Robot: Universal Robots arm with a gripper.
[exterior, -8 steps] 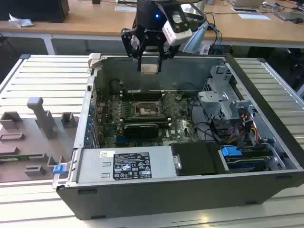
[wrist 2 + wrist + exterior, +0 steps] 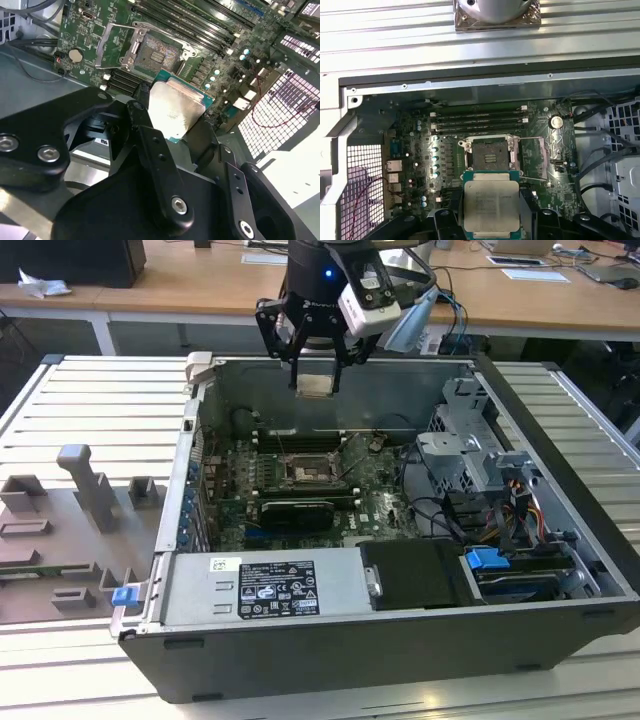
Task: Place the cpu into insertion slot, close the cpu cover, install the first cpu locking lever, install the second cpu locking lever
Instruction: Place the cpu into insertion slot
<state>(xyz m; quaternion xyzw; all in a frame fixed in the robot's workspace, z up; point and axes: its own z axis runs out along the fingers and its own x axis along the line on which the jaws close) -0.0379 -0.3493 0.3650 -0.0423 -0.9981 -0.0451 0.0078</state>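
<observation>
My gripper (image 2: pixel 317 368) hangs above the open computer case, shut on the cpu (image 2: pixel 316 386), a pale silver square chip held flat between the two black fingers (image 2: pixel 142 96). Both wrist views show the cpu (image 2: pixel 491 207) (image 2: pixel 176 106) in the grip, well above the board. The insertion slot (image 2: pixel 490 157) (image 2: pixel 159 53) (image 2: pixel 303 472) lies below on the green board, its dark centre bare. The cpu cover (image 2: pixel 111 46) (image 2: pixel 540 158) is swung open beside the slot, and thin wire levers stand raised around it.
Long black memory slots (image 2: pixel 479 120) run beside the socket. A metal drive cage (image 2: pixel 470 455), loose cables (image 2: pixel 440 515) and the power supply (image 2: pixel 265 585) crowd the case. The case's back wall (image 2: pixel 330 390) is close behind the gripper. A grey fixture plate (image 2: pixel 70 530) lies at the exterior view's left.
</observation>
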